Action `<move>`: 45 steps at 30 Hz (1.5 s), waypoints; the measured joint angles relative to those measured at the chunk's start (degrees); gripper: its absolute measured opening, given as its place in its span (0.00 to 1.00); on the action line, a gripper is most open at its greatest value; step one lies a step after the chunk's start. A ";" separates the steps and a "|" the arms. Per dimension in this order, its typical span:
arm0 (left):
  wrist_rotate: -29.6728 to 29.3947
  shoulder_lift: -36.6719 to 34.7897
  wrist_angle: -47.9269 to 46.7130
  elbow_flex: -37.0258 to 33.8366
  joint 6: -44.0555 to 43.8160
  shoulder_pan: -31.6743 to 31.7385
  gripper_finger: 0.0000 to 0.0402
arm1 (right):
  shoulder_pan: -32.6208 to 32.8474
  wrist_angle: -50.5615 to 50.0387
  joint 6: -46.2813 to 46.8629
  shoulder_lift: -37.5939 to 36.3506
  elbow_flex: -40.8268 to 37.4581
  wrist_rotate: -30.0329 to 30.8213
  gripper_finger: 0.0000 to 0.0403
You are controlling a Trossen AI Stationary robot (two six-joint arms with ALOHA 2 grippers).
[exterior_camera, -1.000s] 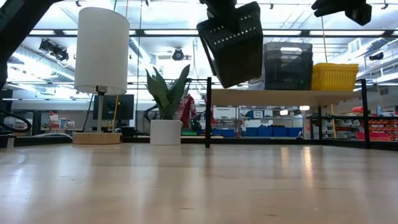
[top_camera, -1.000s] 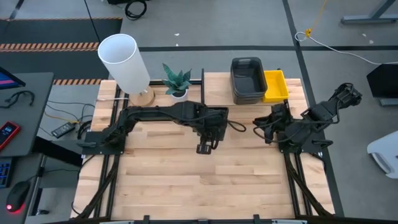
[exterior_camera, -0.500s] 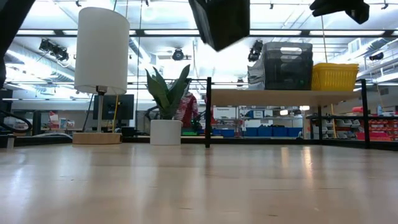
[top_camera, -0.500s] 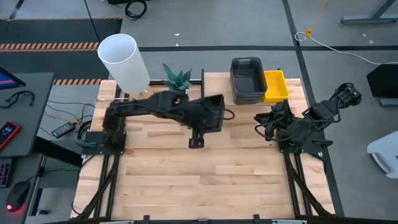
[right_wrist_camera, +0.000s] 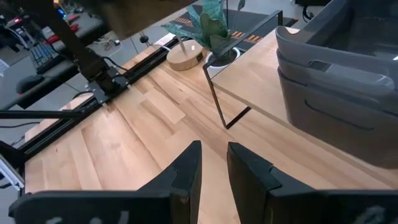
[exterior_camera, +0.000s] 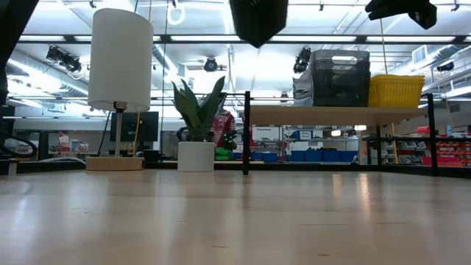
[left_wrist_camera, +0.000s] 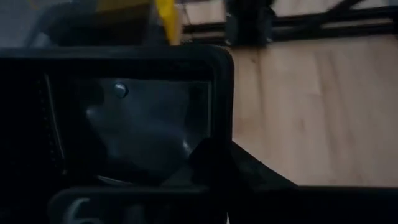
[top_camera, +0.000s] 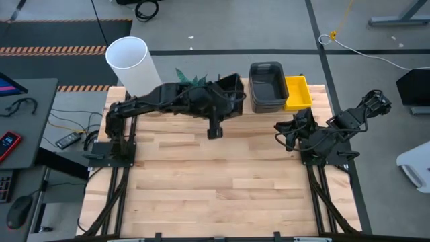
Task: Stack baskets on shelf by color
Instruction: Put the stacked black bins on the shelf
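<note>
My left gripper [top_camera: 222, 104] is shut on a black mesh basket [top_camera: 230, 86], held high over the table's far side, over the shelf's left end. In the low view the black mesh basket [exterior_camera: 257, 18] hangs above shelf height. A stack of smoky grey baskets [top_camera: 267, 86] and a stack of yellow baskets [top_camera: 297, 93] rest bottom-down on the shelf board. My right gripper [top_camera: 289, 131] is part open and empty at the table's right, below the shelf's near edge. My left gripper holds the black mesh basket by one of its walls [left_wrist_camera: 211, 134], near a rounded corner. One dark finger [left_wrist_camera: 217, 168] lies against that wall. The other finger is lost in the dark. The basket is lifted clear of the table and the shelf.
A white lamp [top_camera: 134, 64] and a potted plant [exterior_camera: 196, 156] stand at the far left of the table. The shelf's black upright [exterior_camera: 246, 132] stands just right of the plant. The shelf's left part [exterior_camera: 280, 114] is bare wood.
My left gripper has gone up and toward the table's far edge with the black mesh basket. The basket has risen from shelf height to above it and now sits next to the grey stack.
</note>
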 joint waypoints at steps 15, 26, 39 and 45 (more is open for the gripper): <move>0.41 0.15 23.26 -20.67 2.03 8.61 0.05 | 0.00 0.10 1.10 0.02 0.00 -0.02 0.20; -0.50 0.15 30.63 -29.70 3.79 9.93 0.08 | 0.00 0.28 1.12 0.02 0.00 1.07 0.20; -0.28 0.13 31.40 -32.51 4.19 9.98 0.18 | 0.00 0.54 1.12 0.02 0.00 1.07 0.20; -1.09 0.13 33.62 -32.51 3.91 9.94 0.39 | 0.00 0.63 1.12 0.02 0.00 1.07 0.20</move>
